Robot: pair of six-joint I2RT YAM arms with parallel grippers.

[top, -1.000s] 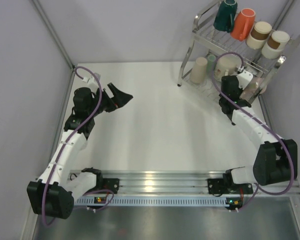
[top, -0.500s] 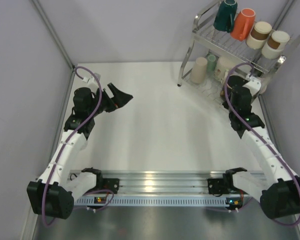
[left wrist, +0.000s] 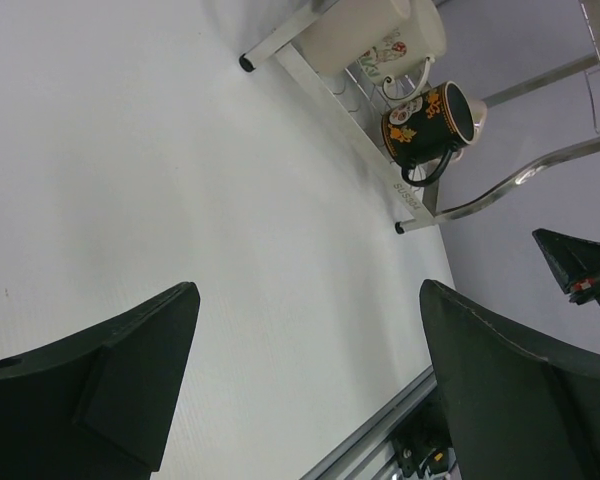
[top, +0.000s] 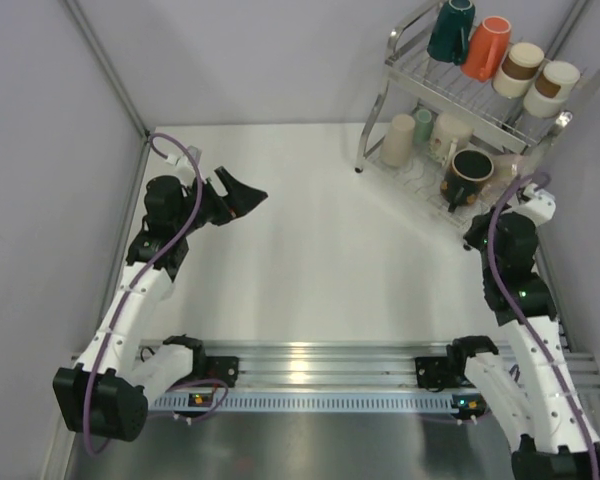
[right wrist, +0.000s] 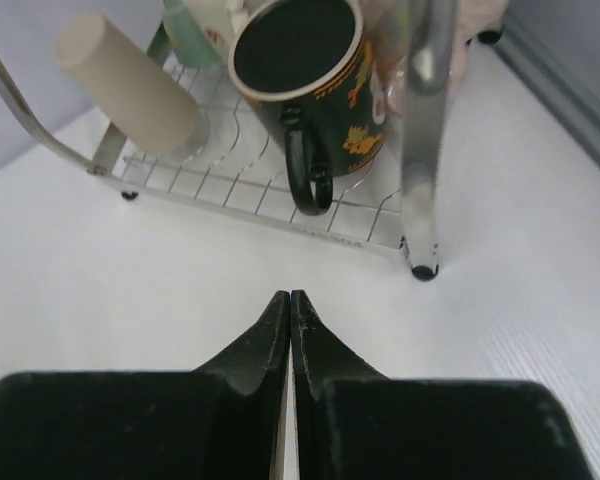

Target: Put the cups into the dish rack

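The top camera shows me the dish rack [top: 425,75] at the far right corner of the table [top: 310,270]. Its upper shelf carries a dark teal cup [top: 450,30], an orange cup [top: 487,48] and two white-and-brown cups [top: 520,68]. The lower shelf holds a beige cup [top: 398,140], a mint cup [top: 421,125] and a black mug [top: 467,175]. My left pincer [top: 242,190] hangs over the table's left side.

On the left wrist camera its fingers are spread wide, with nothing between them.

On the right wrist camera the right pincer [right wrist: 290,320] is pressed together and empty, near the rack's foot, with the black mug's mouth facing the lens.
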